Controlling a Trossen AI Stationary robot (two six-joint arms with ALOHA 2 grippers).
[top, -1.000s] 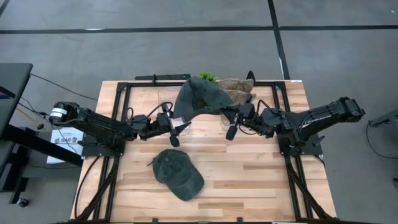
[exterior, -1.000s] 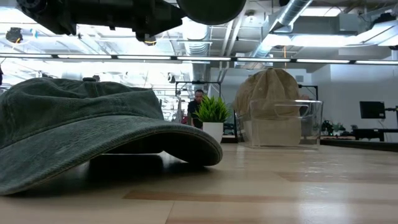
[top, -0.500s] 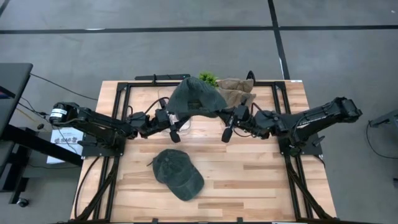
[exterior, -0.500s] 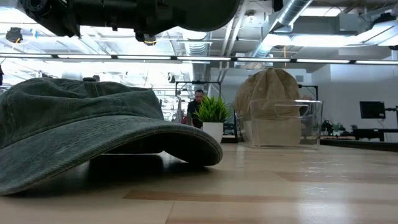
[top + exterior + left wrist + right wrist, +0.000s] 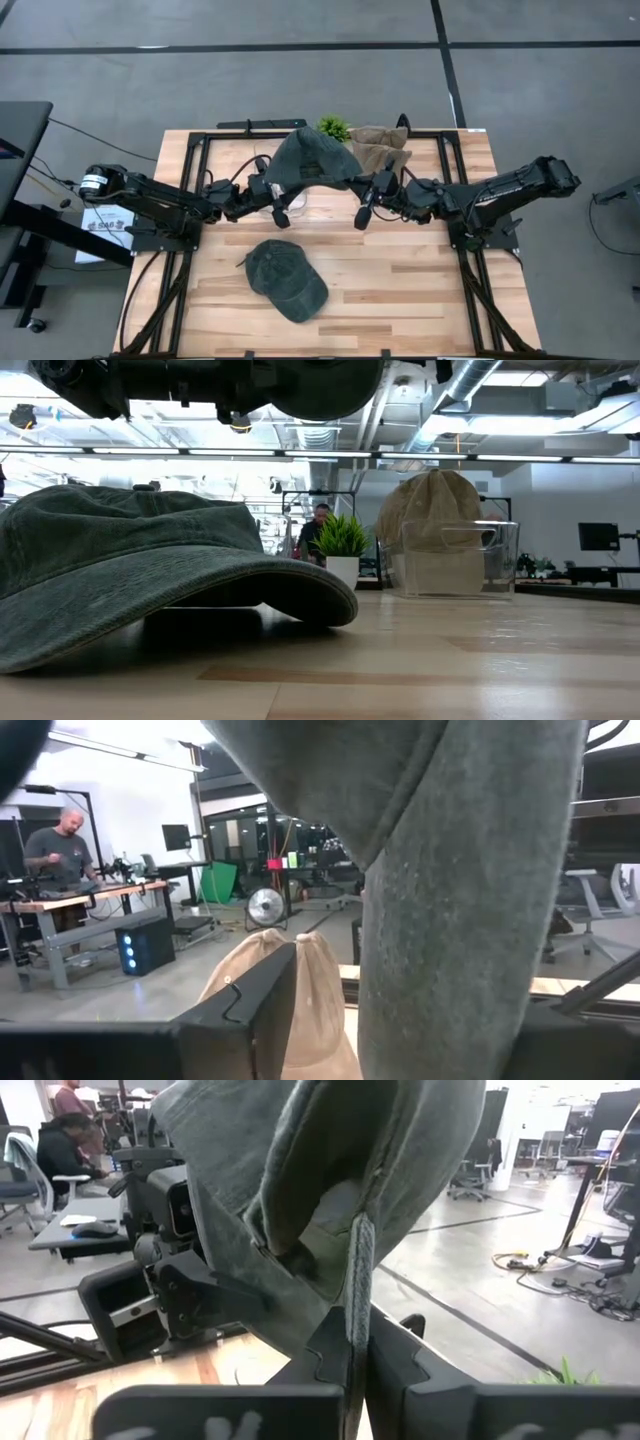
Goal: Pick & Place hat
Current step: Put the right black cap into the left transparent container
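Clear bin [image 5: 460,560] holding tan hats [image 5: 437,500], green hat [image 5: 310,160] held above

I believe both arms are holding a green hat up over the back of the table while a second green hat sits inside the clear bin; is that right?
Not quite. Only the right gripper holds a green hat aloft, and the second green hat lies on the bare wooden table near the front, as the high view shows. The clear bin holds a tan hat.
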